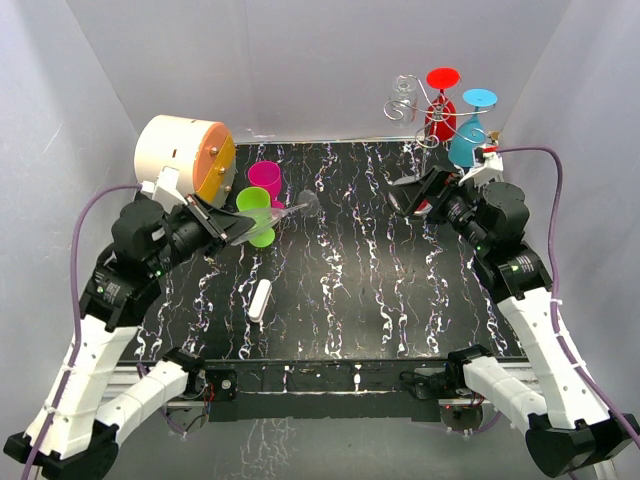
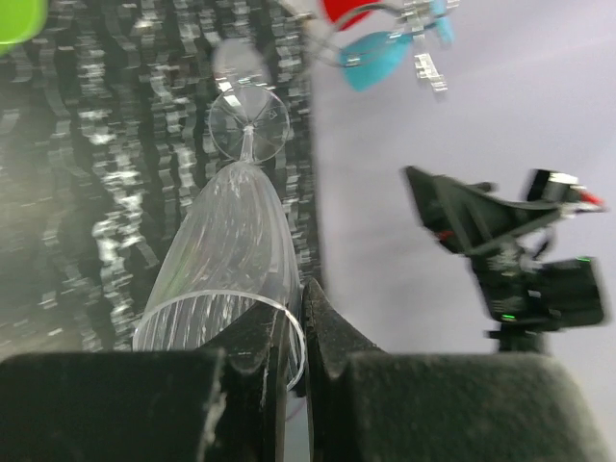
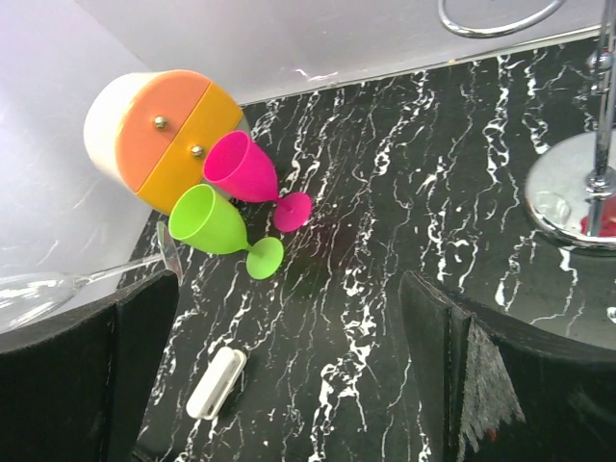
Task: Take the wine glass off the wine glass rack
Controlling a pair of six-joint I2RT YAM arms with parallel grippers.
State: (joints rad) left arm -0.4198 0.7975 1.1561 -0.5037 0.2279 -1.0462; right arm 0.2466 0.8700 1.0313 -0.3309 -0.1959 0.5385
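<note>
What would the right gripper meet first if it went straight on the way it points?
Probably the bare black tabletop: the open right gripper tilts down toward it. The green glass sits farther on, off that line; depth is unclear.

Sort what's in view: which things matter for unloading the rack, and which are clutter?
Job: wine glass rack, red glass and blue glass hanging on it, clear glass in left gripper, right gripper.
Lying about: cream drum, pink goblet, green goblet, small white piece.
</note>
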